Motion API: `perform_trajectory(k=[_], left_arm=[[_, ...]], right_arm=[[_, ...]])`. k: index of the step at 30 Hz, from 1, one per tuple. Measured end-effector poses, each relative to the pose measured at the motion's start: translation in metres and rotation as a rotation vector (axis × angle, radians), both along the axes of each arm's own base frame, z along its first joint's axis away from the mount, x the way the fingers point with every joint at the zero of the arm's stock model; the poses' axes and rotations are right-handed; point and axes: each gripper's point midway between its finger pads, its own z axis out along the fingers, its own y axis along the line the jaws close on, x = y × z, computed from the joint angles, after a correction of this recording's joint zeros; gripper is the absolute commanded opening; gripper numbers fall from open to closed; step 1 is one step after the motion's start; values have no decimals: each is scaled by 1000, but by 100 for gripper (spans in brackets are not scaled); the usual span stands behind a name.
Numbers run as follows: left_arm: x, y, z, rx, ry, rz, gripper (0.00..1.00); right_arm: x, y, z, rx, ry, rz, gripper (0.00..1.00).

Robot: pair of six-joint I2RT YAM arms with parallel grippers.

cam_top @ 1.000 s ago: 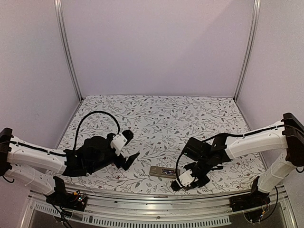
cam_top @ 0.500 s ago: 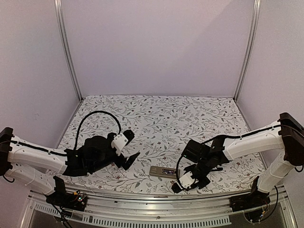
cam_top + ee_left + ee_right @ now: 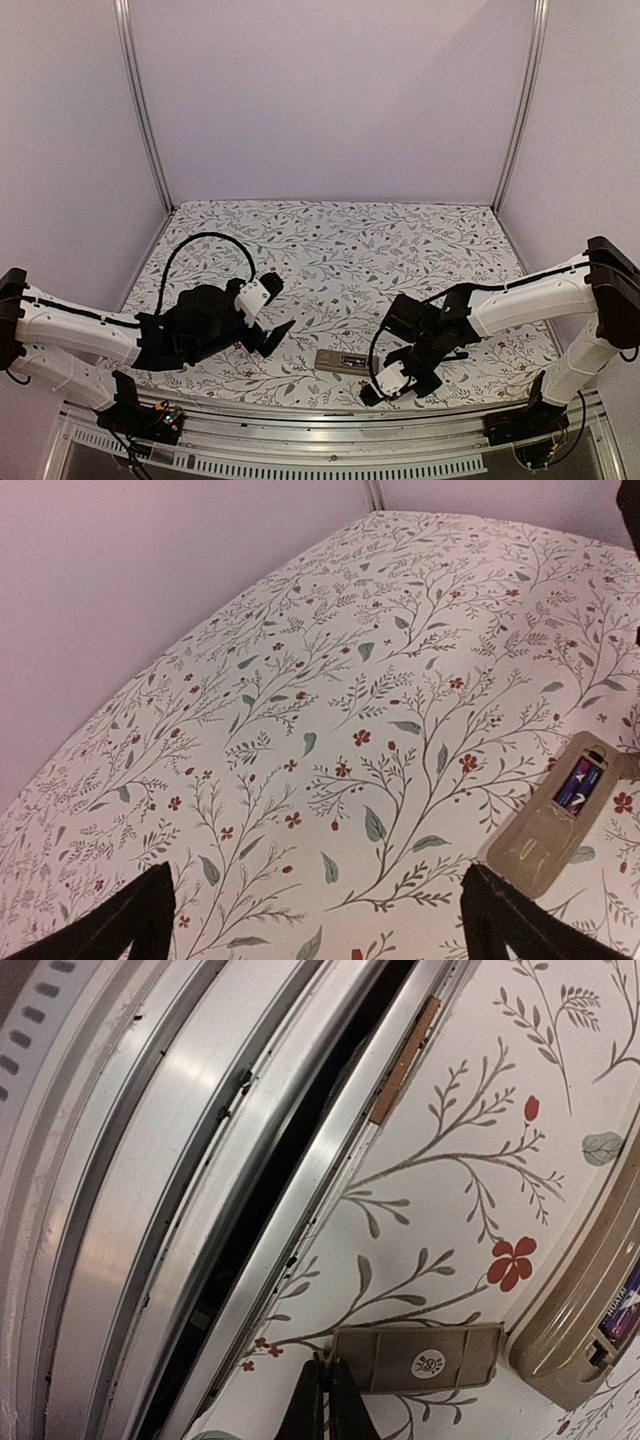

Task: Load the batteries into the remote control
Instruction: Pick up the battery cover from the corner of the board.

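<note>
Floral tabletop (image 3: 350,240); left claw (image 3: 320,910) wide and empty, right claw (image 3: 325,1400) closed on end of grey cover (image 3: 420,1358)

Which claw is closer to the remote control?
Right. The right gripper sits by the remote control, at its right end; the left gripper hangs farther off, leftward.

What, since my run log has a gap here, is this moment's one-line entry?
left gripper: open, empty | right gripper: shut on cover's end | remote: back up, next to cover
</note>
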Motion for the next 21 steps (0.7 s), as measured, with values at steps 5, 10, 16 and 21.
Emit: perform_trajectory(k=[5,10,16,21], left_arm=[[-2,-1,3,-9,0,-12,100],[-7,-5,7,-9,-10,-39,99],[-19,-13,27,-29,-64,-98,99],[-37,-25,66,-53,-223,-201,99]], right_arm=[[-5,1,3,-5,30,-7,0],[-9,14,20,34,84,-40,0],[-13,39,56,126,164,-75,0],[-15,60,93,211,256,-138,0]])
